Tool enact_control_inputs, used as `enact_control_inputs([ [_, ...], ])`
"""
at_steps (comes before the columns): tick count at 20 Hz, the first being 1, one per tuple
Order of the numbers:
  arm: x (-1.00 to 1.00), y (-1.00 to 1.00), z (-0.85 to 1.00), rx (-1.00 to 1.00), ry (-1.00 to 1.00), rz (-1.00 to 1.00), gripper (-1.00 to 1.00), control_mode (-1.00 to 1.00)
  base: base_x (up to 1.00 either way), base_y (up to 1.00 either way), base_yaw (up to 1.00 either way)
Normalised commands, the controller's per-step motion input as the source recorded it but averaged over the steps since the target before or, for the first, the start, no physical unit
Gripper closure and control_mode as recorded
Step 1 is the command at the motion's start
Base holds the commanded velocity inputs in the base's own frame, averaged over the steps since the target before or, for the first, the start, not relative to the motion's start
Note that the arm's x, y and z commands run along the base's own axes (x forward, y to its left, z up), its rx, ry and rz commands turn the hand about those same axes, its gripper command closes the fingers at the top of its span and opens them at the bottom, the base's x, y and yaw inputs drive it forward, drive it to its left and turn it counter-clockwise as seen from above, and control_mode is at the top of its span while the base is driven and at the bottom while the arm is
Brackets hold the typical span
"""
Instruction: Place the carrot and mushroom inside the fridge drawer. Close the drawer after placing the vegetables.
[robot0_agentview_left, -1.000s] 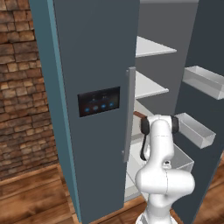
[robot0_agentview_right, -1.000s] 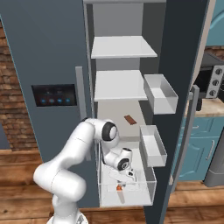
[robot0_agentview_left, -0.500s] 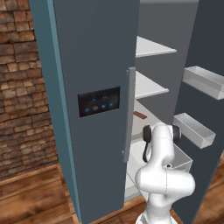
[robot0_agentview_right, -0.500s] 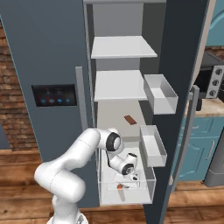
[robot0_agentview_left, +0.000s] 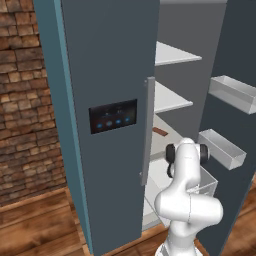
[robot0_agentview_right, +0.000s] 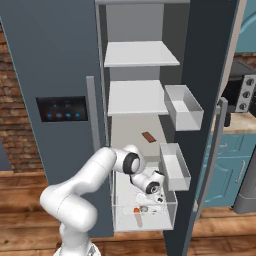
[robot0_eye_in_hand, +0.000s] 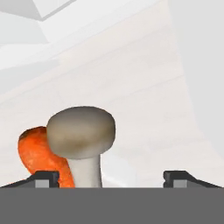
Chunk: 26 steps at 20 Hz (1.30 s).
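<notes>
My gripper (robot0_eye_in_hand: 111, 179) is open, its two dark fingertips (robot0_eye_in_hand: 43, 178) spread wide at the bottom of the hand view. Between them, nearer the left tip, lies the mushroom (robot0_eye_in_hand: 83, 133), grey-brown cap on a pale stem, free of both fingers. The orange carrot (robot0_eye_in_hand: 39, 157) lies just behind it to the left. Both rest on the pale floor of the fridge drawer (robot0_eye_in_hand: 144, 100). From the right base view the gripper (robot0_agentview_right: 158, 199) reaches down into the pulled-out fridge drawer (robot0_agentview_right: 170, 214), with the carrot (robot0_agentview_right: 136, 211) and mushroom (robot0_agentview_right: 144, 208) on its floor.
The dark grey fridge stands open with white shelves (robot0_agentview_right: 135, 97) above the drawer. A small brown item (robot0_agentview_right: 148, 136) lies on the lower shelf. Grey door trays (robot0_agentview_right: 181, 105) jut out on the right door, close to the arm. The left door (robot0_agentview_left: 110, 100) with its display panel is closed.
The gripper has opened from shut and let go of the mushroom, which now lies on the drawer floor beside the carrot. The hand sank slightly lower into the drawer.
</notes>
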Motion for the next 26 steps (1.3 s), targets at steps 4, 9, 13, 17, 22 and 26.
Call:
enact_control_inputs([
  [4, -0.1, 0.25, 0.54, 0.0, -0.13, -0.05, -1.0, -1.0, 0.0, 0.0, 0.0],
  [9, -0.27, 0.44, 0.53, 0.0, -0.17, -0.14, -1.0, -1.0, 0.0, 0.0, 0.0],
  [13, -0.26, 0.7, 0.53, 0.0, -0.18, -0.2, -1.0, -1.0, 0.0, 0.0, 0.0],
  [17, -0.11, 0.47, 0.83, -0.02, -0.16, -0.16, -1.0, -1.0, 0.0, 0.0, 0.0],
  [22, -0.21, 0.13, 0.99, -0.04, -0.14, -0.15, -1.0, -1.0, 0.0, 0.0, 0.0],
  [26, -0.51, -0.2, 0.95, -0.02, -0.12, -0.17, -1.0, -1.0, 0.0, 0.0, 0.0],
])
